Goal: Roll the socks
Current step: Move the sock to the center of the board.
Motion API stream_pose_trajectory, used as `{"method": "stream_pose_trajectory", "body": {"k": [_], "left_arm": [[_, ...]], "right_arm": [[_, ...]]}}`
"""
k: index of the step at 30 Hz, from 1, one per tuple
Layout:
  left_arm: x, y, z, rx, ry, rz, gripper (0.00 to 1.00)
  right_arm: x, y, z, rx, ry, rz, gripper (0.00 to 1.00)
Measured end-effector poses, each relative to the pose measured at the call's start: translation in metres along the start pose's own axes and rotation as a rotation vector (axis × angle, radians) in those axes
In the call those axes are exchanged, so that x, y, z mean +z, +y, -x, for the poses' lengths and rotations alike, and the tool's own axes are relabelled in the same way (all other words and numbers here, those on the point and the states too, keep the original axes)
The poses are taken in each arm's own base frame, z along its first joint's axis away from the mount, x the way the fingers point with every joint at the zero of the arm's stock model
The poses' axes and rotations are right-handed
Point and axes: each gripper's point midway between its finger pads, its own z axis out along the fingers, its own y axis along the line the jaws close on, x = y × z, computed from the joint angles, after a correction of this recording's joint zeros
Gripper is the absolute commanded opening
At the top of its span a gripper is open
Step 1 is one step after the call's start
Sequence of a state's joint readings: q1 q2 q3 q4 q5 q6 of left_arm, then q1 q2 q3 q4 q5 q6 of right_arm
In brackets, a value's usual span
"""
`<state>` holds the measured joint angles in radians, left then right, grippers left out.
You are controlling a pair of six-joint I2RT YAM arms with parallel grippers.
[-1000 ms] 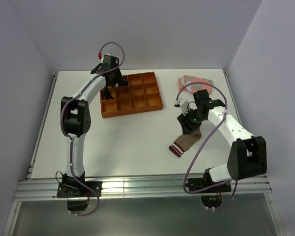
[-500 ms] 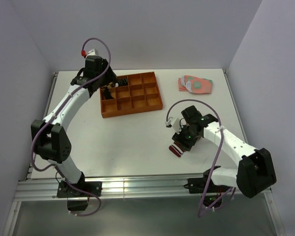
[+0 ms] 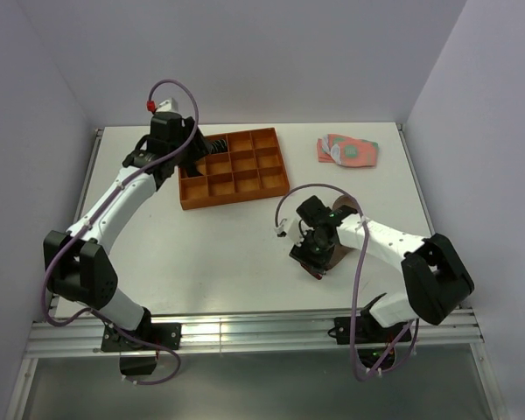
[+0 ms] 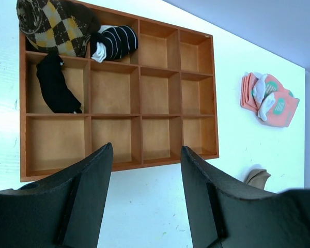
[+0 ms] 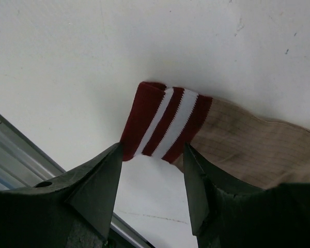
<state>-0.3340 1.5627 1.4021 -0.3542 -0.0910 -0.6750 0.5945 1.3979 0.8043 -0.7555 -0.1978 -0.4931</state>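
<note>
The tan-brown sock (image 5: pixel 248 144) lies flat on the white table, its maroon-and-white cuff (image 5: pixel 165 121) toward the table's front edge. My right gripper (image 5: pixel 152 155) is open just above the cuff's end, one finger on each side. From above, this gripper (image 3: pixel 308 254) covers most of the sock (image 3: pixel 334 260). The black sock with thin white stripes (image 4: pixel 116 42) sits rolled in a far compartment of the orange tray (image 4: pixel 119 166). My left gripper (image 4: pixel 147 196) is open and empty, hovering over the tray's far left corner.
The tray (image 3: pixel 236 194) also holds a brown checkered rolled sock (image 4: pixel 51 23) and a plain black sock (image 4: pixel 56 88). Flat pink-and-green socks (image 3: pixel 347 150) lie at the back right. The table's metal front rail (image 3: pixel 245 332) runs close to the tan sock.
My right gripper has moved left and forward along the tan sock to its cuff end. My left arm has risen higher above the tray's corner.
</note>
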Motion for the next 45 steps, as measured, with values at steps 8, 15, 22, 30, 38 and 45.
{"method": "stream_pose_trajectory", "body": {"k": [8, 15, 22, 30, 38, 45], "left_arm": [[0.003, 0.002, -0.011, 0.004, 0.022, -0.005, 0.6], [0.004, 0.003, -0.015, 0.005, 0.03, -0.005, 0.61], [-0.002, 0.004, -0.015, 0.005, 0.025, -0.009, 0.61], [-0.027, -0.002, 0.001, 0.0, -0.031, -0.035, 0.62], [-0.052, 0.007, 0.01, -0.013, -0.072, -0.032, 0.63], [-0.062, 0.018, 0.003, -0.02, -0.08, -0.027, 0.62]], "right_arm": [[0.015, 0.002, -0.003, -0.001, 0.055, 0.006, 0.58], [0.023, 0.001, -0.001, -0.015, 0.099, -0.005, 0.54], [0.026, 0.001, 0.007, -0.052, 0.136, -0.013, 0.44], [0.032, 0.036, 0.047, -0.191, 0.081, 0.065, 0.42], [0.044, 0.089, 0.078, -0.378, 0.063, 0.133, 0.4], [0.045, 0.109, 0.074, -0.461, 0.064, 0.189, 0.4]]}}
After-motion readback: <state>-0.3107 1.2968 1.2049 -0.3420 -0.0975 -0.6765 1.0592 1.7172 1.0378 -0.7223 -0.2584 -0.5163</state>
